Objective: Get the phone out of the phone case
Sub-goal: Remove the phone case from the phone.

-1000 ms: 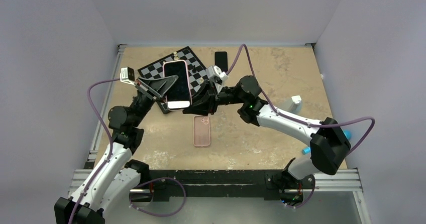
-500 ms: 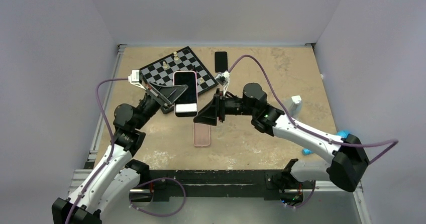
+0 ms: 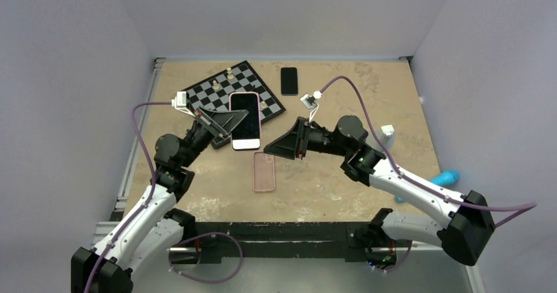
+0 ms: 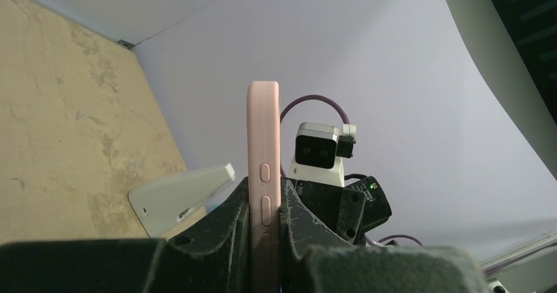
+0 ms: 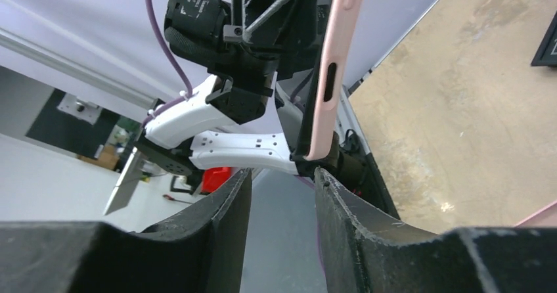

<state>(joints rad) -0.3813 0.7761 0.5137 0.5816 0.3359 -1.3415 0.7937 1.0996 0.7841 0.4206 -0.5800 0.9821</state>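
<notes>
The phone in its pink case (image 3: pixel 245 120) is held in the air over the chessboard's near edge, screen facing up toward the top camera. My left gripper (image 3: pixel 230 123) is shut on its left side. In the left wrist view the case's pink edge with side buttons (image 4: pixel 263 142) stands upright between the jaws of the left gripper (image 4: pixel 264 204). My right gripper (image 3: pixel 269 151) is open and empty, just right of and below the phone, apart from it. In the right wrist view the right gripper (image 5: pixel 282 178) faces the phone's edge (image 5: pixel 332 69).
A second pink phone-shaped thing (image 3: pixel 264 171) lies flat on the table at the middle front. A black phone (image 3: pixel 289 81) lies at the back. A chessboard (image 3: pixel 217 89) with a few pieces is at back left. A white object (image 3: pixel 387 133) and a blue object (image 3: pixel 446 177) are at the right.
My right gripper has drawn back to the right, away from the phone's lower right edge. My left gripper has shifted the phone slightly right and toward the front.
</notes>
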